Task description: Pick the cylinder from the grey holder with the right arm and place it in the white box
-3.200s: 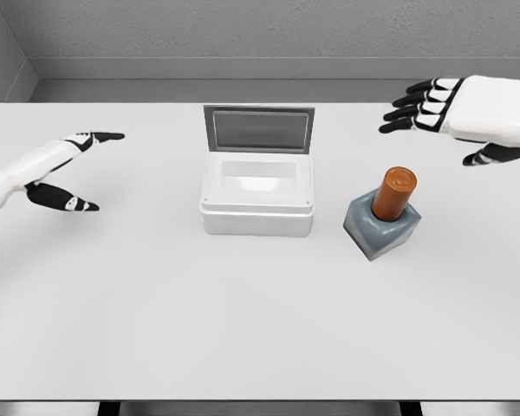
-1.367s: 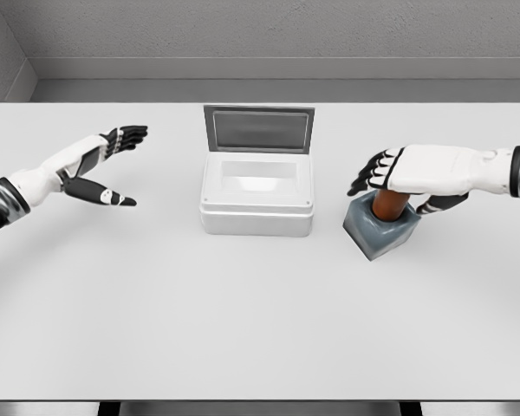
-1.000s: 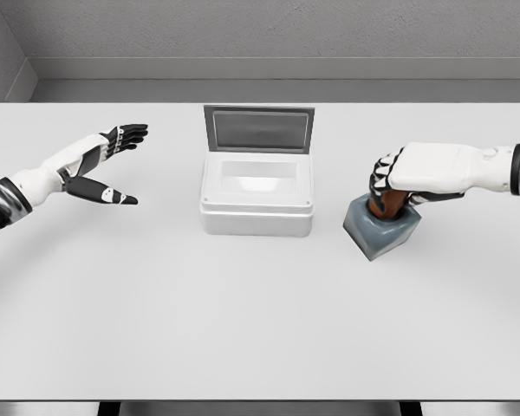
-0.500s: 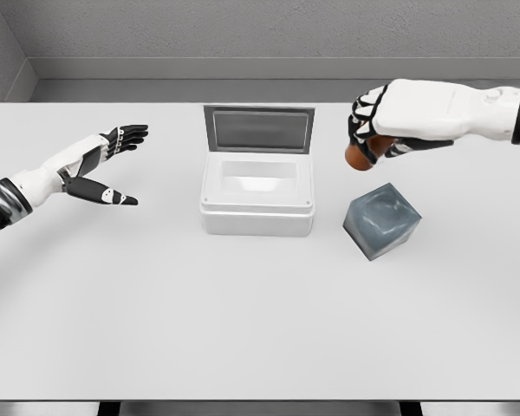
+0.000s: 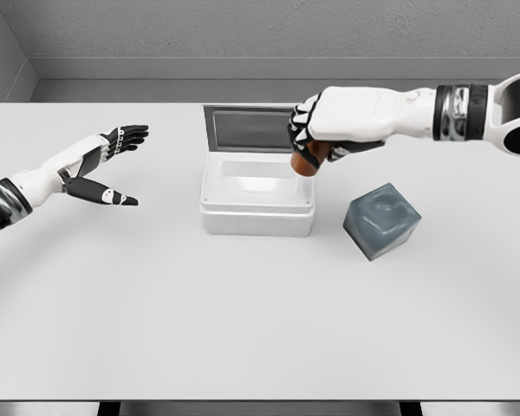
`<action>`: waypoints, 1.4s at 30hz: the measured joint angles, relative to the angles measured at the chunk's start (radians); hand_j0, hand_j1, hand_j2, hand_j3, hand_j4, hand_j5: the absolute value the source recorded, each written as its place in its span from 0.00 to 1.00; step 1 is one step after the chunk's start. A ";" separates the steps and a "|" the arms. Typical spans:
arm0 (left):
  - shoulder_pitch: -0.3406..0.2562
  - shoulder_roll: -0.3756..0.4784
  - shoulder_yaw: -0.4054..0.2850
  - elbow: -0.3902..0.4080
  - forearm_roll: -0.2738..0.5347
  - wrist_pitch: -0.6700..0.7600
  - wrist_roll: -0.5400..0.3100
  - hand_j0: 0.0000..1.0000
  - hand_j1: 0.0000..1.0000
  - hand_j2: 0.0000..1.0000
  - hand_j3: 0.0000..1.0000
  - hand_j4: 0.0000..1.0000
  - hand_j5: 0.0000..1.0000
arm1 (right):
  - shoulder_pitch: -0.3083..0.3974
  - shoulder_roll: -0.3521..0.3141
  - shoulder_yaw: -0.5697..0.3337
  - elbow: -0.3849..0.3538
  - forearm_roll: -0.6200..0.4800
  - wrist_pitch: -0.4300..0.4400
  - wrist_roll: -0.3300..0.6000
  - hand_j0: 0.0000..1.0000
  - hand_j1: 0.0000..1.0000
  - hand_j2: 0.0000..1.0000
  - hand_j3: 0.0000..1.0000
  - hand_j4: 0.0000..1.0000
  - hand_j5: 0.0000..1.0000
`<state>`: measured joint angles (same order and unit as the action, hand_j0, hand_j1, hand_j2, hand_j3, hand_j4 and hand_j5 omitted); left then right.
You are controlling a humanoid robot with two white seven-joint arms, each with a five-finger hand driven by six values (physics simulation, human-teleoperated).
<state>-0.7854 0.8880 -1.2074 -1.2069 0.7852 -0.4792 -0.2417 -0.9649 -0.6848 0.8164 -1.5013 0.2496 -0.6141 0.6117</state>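
My right hand [image 5: 316,139] is shut on the orange-brown cylinder [image 5: 306,162], of which only the lower end shows below the fingers. It hangs above the right rim of the white box [image 5: 257,201], whose grey lid [image 5: 257,128] stands open at the back. The grey holder [image 5: 381,220] sits by itself on the table to the right of the box, its socket bare. Far to the left, my left hand [image 5: 104,165] hovers over the table with fingers spread, holding nothing.
A white table [image 5: 243,321] carries everything, with a grey wall behind its far edge. The right forearm [image 5: 451,111] stretches in from the right above the holder.
The right hand closed on the cylinder in the holder, lifted it out and carried it left to the box's right rim. The left arm has stayed still over the last second.
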 measured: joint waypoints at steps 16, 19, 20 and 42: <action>0.005 0.000 0.000 -0.001 0.000 -0.006 -0.001 1.00 1.00 1.00 1.00 1.00 1.00 | -0.021 0.062 0.077 0.108 0.060 0.000 0.000 0.22 0.22 0.22 0.22 0.22 0.22; 0.006 0.000 0.000 -0.001 -0.001 -0.007 -0.001 1.00 1.00 1.00 1.00 1.00 1.00 | -0.028 0.067 0.082 0.112 0.062 0.000 0.000 0.22 0.22 0.22 0.22 0.22 0.22; 0.006 0.000 0.000 -0.001 -0.001 -0.007 -0.001 1.00 1.00 1.00 1.00 1.00 1.00 | -0.028 0.068 0.083 0.112 0.063 0.000 0.000 0.22 0.22 0.22 0.22 0.22 0.22; 0.009 -0.001 0.000 -0.003 -0.003 -0.010 -0.002 1.00 1.00 1.00 1.00 1.00 1.00 | -0.046 0.069 0.060 0.044 0.069 0.000 0.000 1.00 1.00 1.00 1.00 1.00 1.00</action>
<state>-0.7762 0.8866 -1.2074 -1.2102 0.7824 -0.4890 -0.2440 -1.0109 -0.6159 0.8766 -1.4571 0.3181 -0.6138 0.6113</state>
